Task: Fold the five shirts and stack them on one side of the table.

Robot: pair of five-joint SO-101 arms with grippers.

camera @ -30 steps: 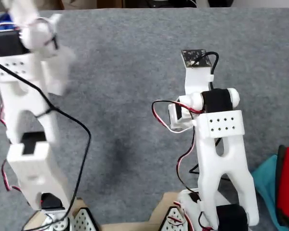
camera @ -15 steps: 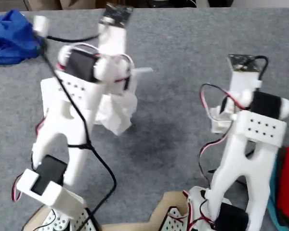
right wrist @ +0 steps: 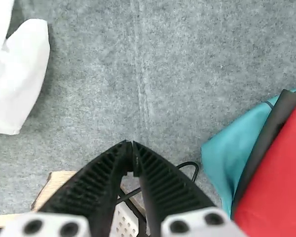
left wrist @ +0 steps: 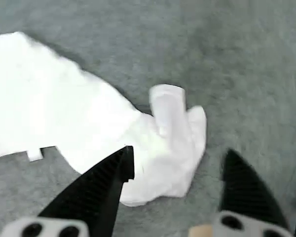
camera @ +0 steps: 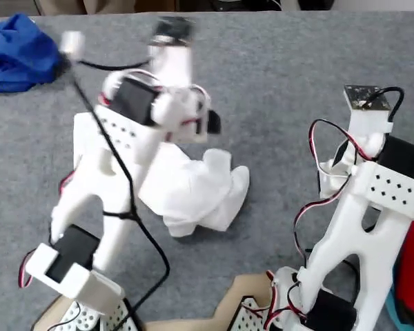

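Two arms at a grey table, seen from above and from each wrist. White shirt lies crumpled in a loose heap left of the table's middle, its left part hidden under the left arm; a rounded fold stands up at its right end. Left gripper hangs over this heap with jaws spread wide and gripping nothing; one black finger overlaps the cloth in the left wrist view, the other sits over bare table; whether either touches the shirt cannot be told. Blue shirt lies bunched at the far left corner, well apart from the white one. Right arm stands at the near right; right gripper points down at bare table with jaws closed tip to tip on nothing; the white shirt's right end lies to its left, apart from it. Stack at the near right edge: teal shirt lowest, a black one over it, a red one on top, edges stepped. Red and black cables run along both arms; a tan board lies at the near edge between the arm bases.
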